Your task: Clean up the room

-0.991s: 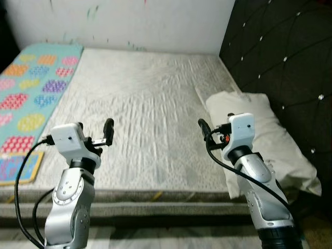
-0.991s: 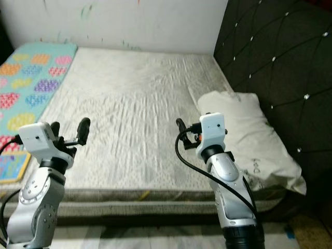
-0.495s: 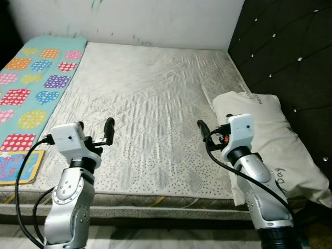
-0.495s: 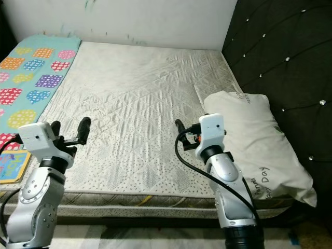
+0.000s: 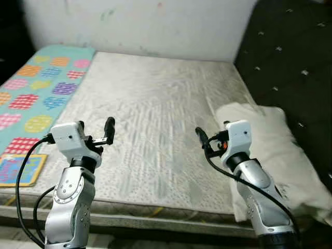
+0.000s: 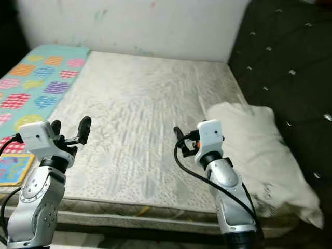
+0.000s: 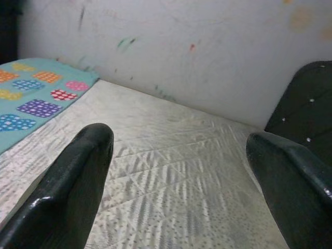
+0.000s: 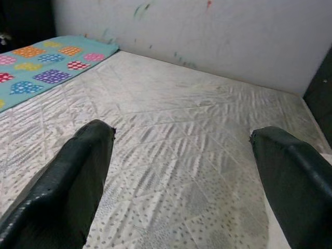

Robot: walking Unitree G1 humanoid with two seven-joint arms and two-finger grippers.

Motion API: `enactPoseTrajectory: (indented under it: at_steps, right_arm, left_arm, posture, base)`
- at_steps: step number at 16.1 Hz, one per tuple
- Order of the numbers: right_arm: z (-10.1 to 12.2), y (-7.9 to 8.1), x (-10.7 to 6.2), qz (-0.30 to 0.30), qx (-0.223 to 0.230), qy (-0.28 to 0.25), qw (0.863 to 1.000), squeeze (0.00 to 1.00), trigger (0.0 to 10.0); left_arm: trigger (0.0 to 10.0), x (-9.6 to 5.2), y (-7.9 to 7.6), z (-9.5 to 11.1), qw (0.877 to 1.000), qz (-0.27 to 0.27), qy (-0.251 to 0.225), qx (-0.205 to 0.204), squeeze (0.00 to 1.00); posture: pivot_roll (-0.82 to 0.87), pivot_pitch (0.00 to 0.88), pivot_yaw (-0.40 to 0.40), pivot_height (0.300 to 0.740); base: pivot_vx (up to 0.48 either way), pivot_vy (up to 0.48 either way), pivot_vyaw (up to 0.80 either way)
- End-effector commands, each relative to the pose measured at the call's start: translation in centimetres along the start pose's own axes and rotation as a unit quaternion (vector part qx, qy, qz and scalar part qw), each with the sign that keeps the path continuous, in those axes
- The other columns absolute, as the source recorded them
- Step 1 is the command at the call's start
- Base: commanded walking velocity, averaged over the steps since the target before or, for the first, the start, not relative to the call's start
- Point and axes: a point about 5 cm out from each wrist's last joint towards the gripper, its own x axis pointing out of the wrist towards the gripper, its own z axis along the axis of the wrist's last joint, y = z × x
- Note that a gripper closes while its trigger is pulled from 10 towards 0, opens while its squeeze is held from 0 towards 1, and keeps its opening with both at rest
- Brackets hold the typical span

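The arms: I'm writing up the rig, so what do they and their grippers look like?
Both arms are jointed silver metal tubes ending in white boxy wrist blocks. A black cable loops along each. The left gripper and right gripper have long, glossy black fingers with rounded tips. The right wrist shows a small orange-red part.

White wall (image 5: pixel 155 26), black tufted headboard (image 5: pixel 290 57).

Camera view tilted up and leftward since earlier: more wall (image 5: pixel 155 26), pillow (image 5: pixel 275 150) shifted right.
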Motion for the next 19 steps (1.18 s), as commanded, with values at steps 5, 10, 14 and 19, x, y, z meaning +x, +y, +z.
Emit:
enactPoseTrajectory:
  at_steps: [5,10,14,19]
  right_arm:
    - [0.40,-0.39,-0.12,-0.002,-0.006,-0.004,1.000,0.00,10.0]
    - [0.40,-0.36,-0.03,-0.002,-0.007,-0.005,1.000,0.00,10.0]
    - [0.34,-0.30,0.05,-0.001,-0.007,-0.004,1.000,0.00,10.0]
    - [0.26,-0.26,0.07,0.001,-0.007,-0.003,1.000,0.00,10.0]
  left_arm:
    - [10.0,0.10,-0.23,0.08,1.000,-0.007,-0.002,0.002,0.00]
    - [10.0,0.17,-0.30,0.07,1.000,-0.010,-0.001,0.002,0.00]
    - [10.0,0.26,-0.02,-0.11,1.000,0.008,0.004,0.001,0.00]
    - [10.0,0.32,0.07,-0.28,1.000,0.008,0.010,-0.010,0.00]
  posture:
    - [-0.03,0.000,-0.052,0.740]
    - [-0.03,0.000,-0.051,0.740]
    - [-0.03,0.000,-0.051,0.740]
    - [-0.03,0.000,-0.052,0.740]
  base:
    - [0.321,0.000,0.00]
    - [0.349,0.000,0.00]
    - [0.249,0.000,0.00]
    - [0.000,0.192,0.00]
